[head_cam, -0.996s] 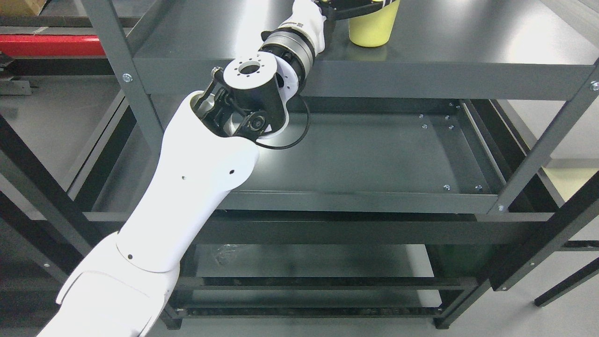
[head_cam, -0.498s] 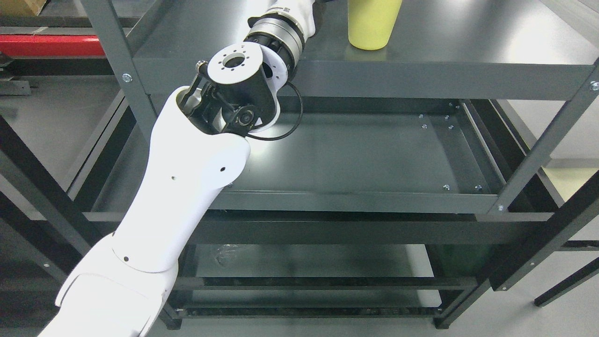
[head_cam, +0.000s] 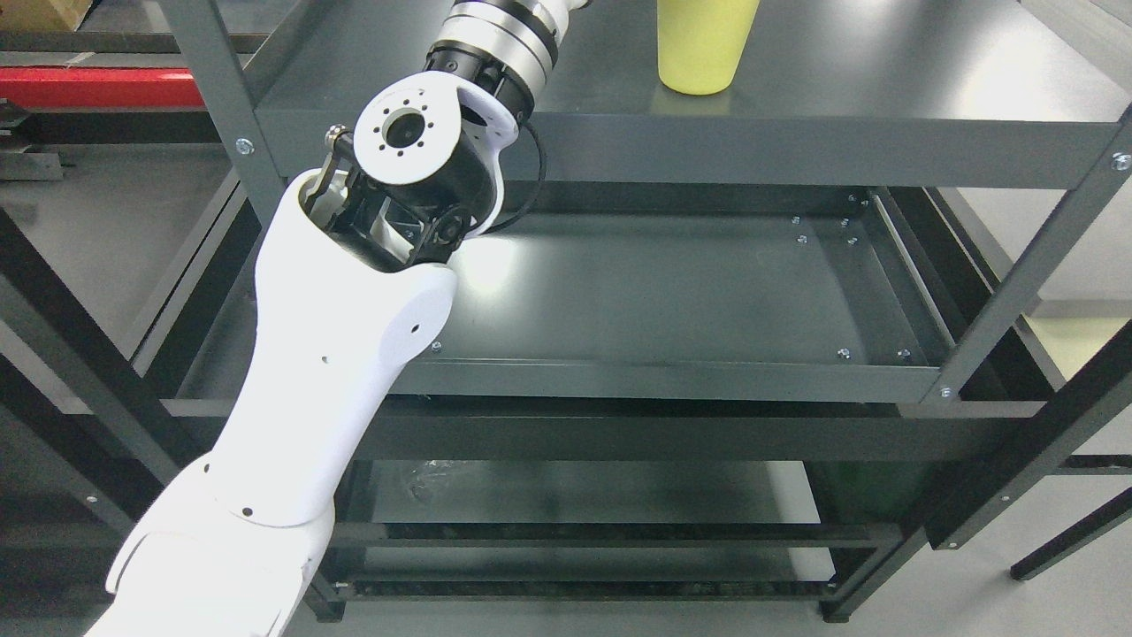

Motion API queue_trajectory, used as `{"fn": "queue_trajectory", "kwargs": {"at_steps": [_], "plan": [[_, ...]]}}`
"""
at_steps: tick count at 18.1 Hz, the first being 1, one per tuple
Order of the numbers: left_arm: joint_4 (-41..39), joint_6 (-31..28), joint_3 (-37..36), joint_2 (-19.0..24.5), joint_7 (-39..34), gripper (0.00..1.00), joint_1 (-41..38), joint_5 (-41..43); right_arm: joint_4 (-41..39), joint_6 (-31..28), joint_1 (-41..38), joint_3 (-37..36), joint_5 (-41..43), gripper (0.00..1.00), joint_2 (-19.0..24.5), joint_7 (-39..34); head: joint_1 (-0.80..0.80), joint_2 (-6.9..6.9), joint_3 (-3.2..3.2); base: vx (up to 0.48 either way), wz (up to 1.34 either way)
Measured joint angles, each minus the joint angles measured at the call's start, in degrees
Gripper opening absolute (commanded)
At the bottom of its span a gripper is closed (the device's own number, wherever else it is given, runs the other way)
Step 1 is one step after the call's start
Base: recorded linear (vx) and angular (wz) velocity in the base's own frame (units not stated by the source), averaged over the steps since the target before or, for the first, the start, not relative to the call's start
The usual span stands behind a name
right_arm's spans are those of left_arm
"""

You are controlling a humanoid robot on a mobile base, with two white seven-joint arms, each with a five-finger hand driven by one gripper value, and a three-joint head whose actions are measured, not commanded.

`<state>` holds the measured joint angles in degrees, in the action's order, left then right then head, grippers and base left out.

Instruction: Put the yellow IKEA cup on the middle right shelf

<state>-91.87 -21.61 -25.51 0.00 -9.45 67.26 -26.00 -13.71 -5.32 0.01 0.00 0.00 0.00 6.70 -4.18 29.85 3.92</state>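
The cup (head_cam: 705,46) stands upright on the upper shelf (head_cam: 884,97), near that shelf's front edge and right of its middle; its rim is cut off by the top of the view. The left arm (head_cam: 354,301) rises from the lower left, and its wrist crosses the shelf's front edge left of the cup. The robot hand itself is out of view above the frame, so I cannot tell whether its fingers are apart or together; nothing visible touches the cup. The cup lies to the right of the wrist, its long axis vertical. The right arm does not show, so the left is the nearer. Bare shelf lies open to the cup's right and behind it. The shelf below (head_cam: 672,301) is also bare.
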Motion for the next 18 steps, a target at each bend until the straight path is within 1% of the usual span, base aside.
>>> {"fn": "queue_trajectory", "kwargs": {"at_steps": [5, 9, 12, 14, 18], "plan": [[-1.6, 1.0, 0.9, 0.0, 18.1, 0.99, -1.8, 5.1, 0.0, 0.0, 0.0, 0.0, 0.0, 0.99, 0.0, 0.0, 0.00, 0.00, 0.00, -0.088, 0.05], [-2.1, 1.1, 1.5, 0.0, 34.1, 0.99, -3.6, 6.5, 0.0, 0.0, 0.0, 0.0, 0.0, 0.99, 0.0, 0.0, 0.00, 0.00, 0.00, -0.158, 0.01], [-1.8, 1.2, 1.8, 0.6, 43.5, 0.99, -5.9, 6.8, 0.0, 0.0, 0.0, 0.0, 0.0, 0.99, 0.0, 0.0, 0.00, 0.00, 0.00, -0.125, -0.18], [-1.1, 1.3, 1.8, 1.0, 46.3, 0.99, -7.7, 6.9, 0.0, 0.0, 0.0, 0.0, 0.0, 0.99, 0.0, 0.0, 0.00, 0.00, 0.00, -0.096, -0.18], [1.5, 1.1, 2.2, 1.6, 47.6, 0.99, -12.5, 7.2, 0.0, 0.0, 0.0, 0.0, 0.0, 0.99, 0.0, 0.1, 0.00, 0.00, 0.00, -0.060, 0.00]]}}
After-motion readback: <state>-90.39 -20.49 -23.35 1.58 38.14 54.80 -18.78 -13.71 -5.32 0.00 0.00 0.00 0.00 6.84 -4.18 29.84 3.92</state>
